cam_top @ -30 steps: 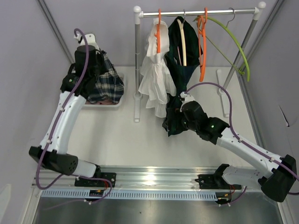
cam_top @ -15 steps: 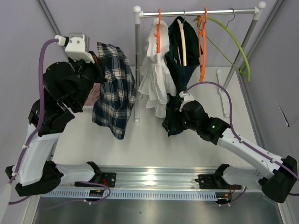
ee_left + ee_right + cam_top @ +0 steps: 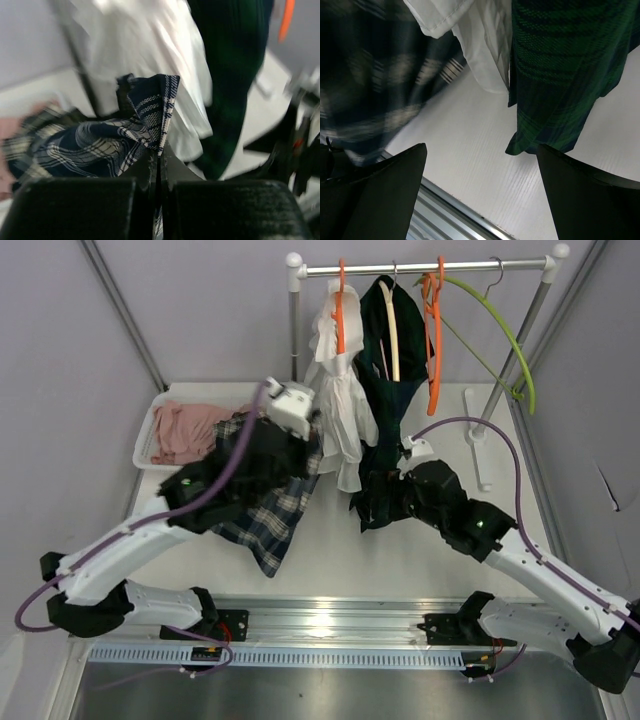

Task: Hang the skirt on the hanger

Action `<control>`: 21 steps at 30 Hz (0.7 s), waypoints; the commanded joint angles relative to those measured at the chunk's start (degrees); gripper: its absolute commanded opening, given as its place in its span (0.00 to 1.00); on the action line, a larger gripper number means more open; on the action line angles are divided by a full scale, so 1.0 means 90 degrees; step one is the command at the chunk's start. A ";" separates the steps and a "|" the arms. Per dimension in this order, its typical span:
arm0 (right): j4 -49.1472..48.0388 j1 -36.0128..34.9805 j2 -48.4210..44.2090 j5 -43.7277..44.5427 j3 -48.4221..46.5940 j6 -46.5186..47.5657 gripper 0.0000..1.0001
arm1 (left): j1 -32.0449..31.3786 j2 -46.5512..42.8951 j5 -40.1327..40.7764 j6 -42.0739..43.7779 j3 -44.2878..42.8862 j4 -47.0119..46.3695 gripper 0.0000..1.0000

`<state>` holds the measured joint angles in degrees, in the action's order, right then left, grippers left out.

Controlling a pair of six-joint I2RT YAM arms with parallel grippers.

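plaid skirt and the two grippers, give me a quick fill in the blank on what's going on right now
1. The left gripper is ___ on the plaid skirt.
2. The right gripper, near the dark green skirt, has its jaws ___.
3. The garment lying in the tray is ___ in colour.

Missing words: shut; open; pink

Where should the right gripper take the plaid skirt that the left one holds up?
The top edge of the plaid skirt, right beside the left gripper shut on it, coming from the robot's right. The cloth hangs from that single pinch, so only that edge looks taut and exposed; lower down it droops in folds. The right gripper is open.
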<state>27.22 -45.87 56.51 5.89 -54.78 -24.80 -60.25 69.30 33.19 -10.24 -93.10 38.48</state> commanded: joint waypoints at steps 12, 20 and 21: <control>0.0081 -0.0108 -0.0664 0.0331 0.0755 -0.0243 0.98 | -0.0075 0.1938 -0.2347 -0.1147 0.1321 -0.1072 0.00; -0.0222 -0.1172 -0.0352 0.1210 0.1077 -0.0770 0.97 | 0.1313 0.2524 -0.4410 -0.1021 0.0913 -0.1357 0.38; -0.0261 -0.1309 -0.0284 0.1307 0.1106 -0.0906 0.97 | 0.1362 0.2564 -0.4459 -0.0924 0.0814 -0.1298 0.48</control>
<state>28.10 -54.57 52.75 12.86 -45.54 -29.52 -49.21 91.64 0.99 -19.18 -80.79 28.49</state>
